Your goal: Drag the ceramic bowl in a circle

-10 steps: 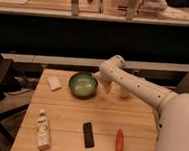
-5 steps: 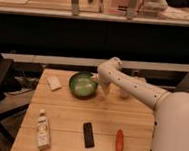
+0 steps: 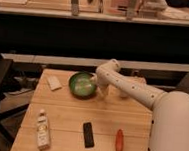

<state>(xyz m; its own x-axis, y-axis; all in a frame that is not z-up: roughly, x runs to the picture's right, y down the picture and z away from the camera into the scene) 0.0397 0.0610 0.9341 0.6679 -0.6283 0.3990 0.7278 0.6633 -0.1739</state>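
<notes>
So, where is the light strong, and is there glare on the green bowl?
Camera view: warm light falls on the wooden table; the background is dark; a pale patch, maybe glare, shows inside the ceramic bowl, with the tool at its right rim.

The ceramic bowl (image 3: 80,85) sits toward the back of the wooden table (image 3: 67,112); the gripper (image 3: 95,84) is at its right rim, on a white arm (image 3: 134,90) reaching in from the right; a white packet (image 3: 53,82) lies left of the bowl; nearer the front lie a small bottle (image 3: 43,130), a black bar (image 3: 88,134) and an orange-red object (image 3: 119,140).
</notes>
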